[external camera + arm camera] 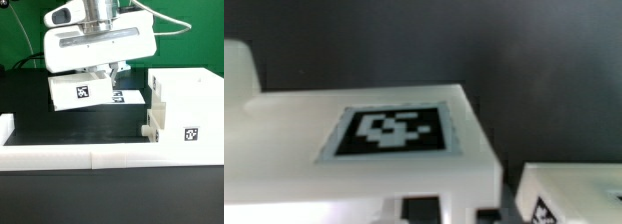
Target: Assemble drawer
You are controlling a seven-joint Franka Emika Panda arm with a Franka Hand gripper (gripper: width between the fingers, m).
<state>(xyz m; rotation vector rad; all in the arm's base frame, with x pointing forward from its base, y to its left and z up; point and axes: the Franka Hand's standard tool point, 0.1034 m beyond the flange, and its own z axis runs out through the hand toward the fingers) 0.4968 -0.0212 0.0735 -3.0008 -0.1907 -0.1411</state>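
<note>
My gripper (104, 74) is shut on a white drawer tray (80, 93) and holds it tilted above the black table, at the exterior view's left of the housing. The tray's large black-and-white tag faces the camera. The tall white box housing (187, 104) stands at the right with a small tag on its front, and a small knob (148, 128) juts from its lower left side. In the wrist view the tray (393, 132) fills the lower left of the frame with its tag up, and a corner of another tagged white part (573, 196) shows beside it. My fingertips are mostly hidden there.
A long low white rail (100, 152) runs across the table, with a short piece (6, 126) at the left. The marker board (126, 98) lies flat behind the held tray. Cables hang behind the arm.
</note>
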